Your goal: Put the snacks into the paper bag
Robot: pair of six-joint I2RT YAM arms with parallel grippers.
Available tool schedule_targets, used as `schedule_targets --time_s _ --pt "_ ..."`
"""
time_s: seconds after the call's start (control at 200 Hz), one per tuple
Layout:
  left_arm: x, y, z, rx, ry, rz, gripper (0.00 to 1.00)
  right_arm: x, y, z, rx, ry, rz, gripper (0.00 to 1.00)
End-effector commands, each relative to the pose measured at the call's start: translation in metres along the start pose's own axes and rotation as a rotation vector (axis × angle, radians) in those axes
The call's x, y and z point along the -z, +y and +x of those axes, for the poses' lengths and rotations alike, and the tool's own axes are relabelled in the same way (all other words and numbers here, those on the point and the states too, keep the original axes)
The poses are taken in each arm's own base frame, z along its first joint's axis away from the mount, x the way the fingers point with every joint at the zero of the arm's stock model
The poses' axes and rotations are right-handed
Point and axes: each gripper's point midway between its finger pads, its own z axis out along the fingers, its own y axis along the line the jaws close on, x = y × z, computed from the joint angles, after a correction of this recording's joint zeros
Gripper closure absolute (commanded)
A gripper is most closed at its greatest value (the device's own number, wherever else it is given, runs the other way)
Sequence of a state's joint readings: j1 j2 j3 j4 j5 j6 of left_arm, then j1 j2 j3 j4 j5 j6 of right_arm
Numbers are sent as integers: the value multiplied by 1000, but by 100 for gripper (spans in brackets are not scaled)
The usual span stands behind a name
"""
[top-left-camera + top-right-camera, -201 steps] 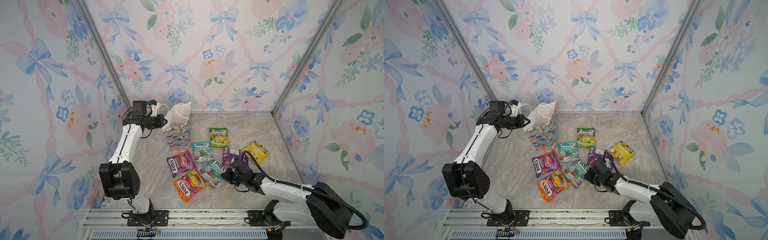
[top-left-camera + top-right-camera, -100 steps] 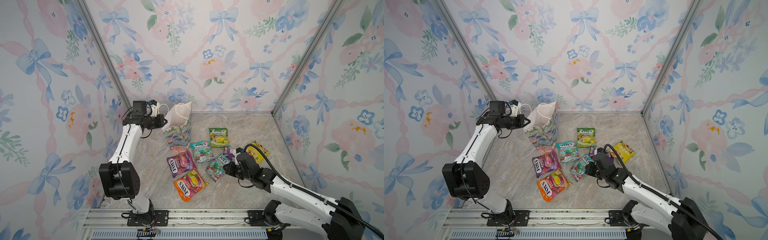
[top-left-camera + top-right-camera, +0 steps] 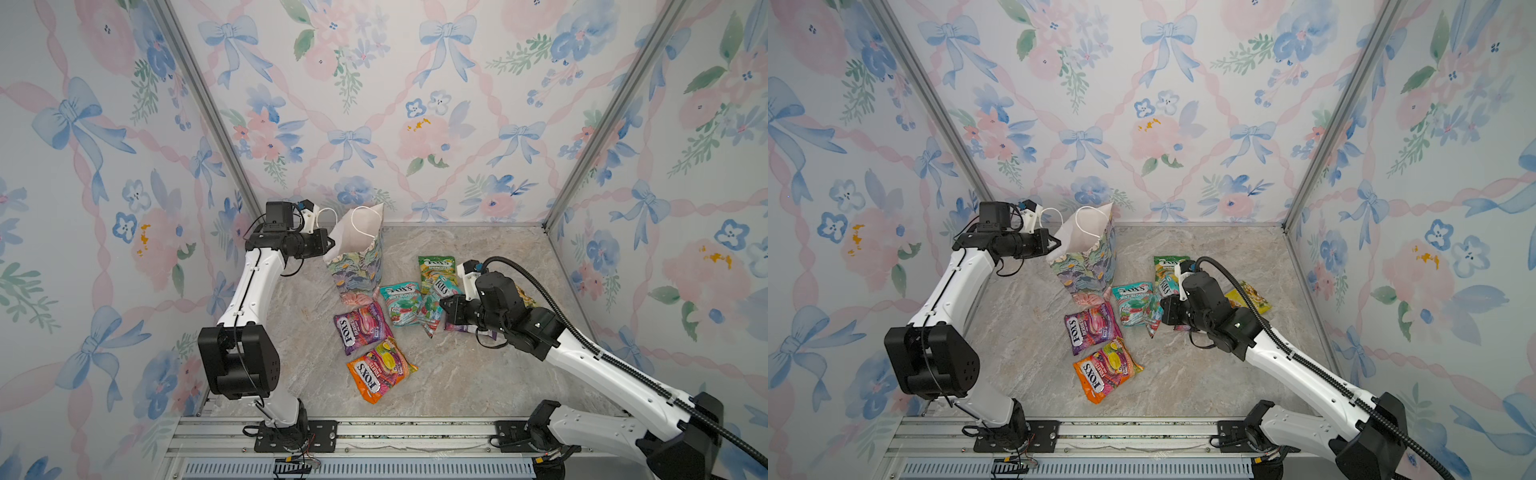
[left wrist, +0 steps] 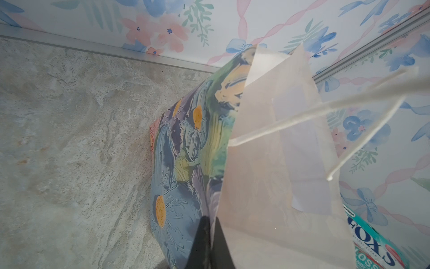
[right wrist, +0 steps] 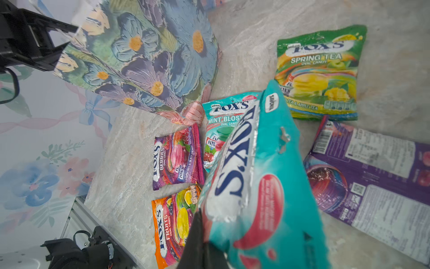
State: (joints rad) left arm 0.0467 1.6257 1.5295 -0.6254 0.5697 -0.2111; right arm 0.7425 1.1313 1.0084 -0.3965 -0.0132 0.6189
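Observation:
The paper bag (image 3: 358, 253) (image 3: 1090, 259) stands tilted at the back left, its white inside facing up. My left gripper (image 3: 331, 245) (image 4: 210, 224) is shut on the bag's rim. My right gripper (image 3: 444, 306) (image 5: 202, 244) is shut on a teal FOX'S packet (image 3: 433, 309) (image 5: 263, 177), which hangs off the floor. On the floor lie more snacks: a teal mint packet (image 3: 400, 302), a green one (image 3: 436, 268), a purple berries one (image 3: 361, 328), an orange one (image 3: 380, 370), a dark purple one (image 5: 372, 174) partly under the right arm, and a yellow one (image 3: 1250, 297).
The floral walls close in on the left, back and right. A metal rail (image 3: 374, 432) runs along the front edge with both arm bases on it. Bare marble floor (image 3: 478, 374) lies in front of the packets.
The right gripper has lifted the teal packet off the floor and carried it back, toward the bag. The left arm and the bag have stayed put.

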Motion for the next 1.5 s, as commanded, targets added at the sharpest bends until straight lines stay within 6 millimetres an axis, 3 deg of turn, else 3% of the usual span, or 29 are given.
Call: schedule_targets --time_s 0.0,0.25,0.635,0.88,0.955,0.985,1.22,1.495 --pt "2 1 8 22 22 -1 100 10 25 -33 110 -72 -36 100" --pt "1 2 8 34 24 -2 100 24 79 -78 229 -158 -116 100" --pt "4 0 7 32 18 1 100 32 169 -99 394 -180 -253 100" --pt "3 -2 8 37 22 12 100 23 218 -109 481 -184 -309 100" --pt "4 -1 7 36 18 6 100 21 229 -117 505 -193 -316 100" --pt "4 -2 7 35 18 9 100 8 229 -116 515 -177 -304 100" --pt "7 -4 7 30 12 10 100 -13 253 -137 588 -200 -299 100" --pt "9 -3 6 23 7 2 100 -50 249 -162 591 -230 -246 100"
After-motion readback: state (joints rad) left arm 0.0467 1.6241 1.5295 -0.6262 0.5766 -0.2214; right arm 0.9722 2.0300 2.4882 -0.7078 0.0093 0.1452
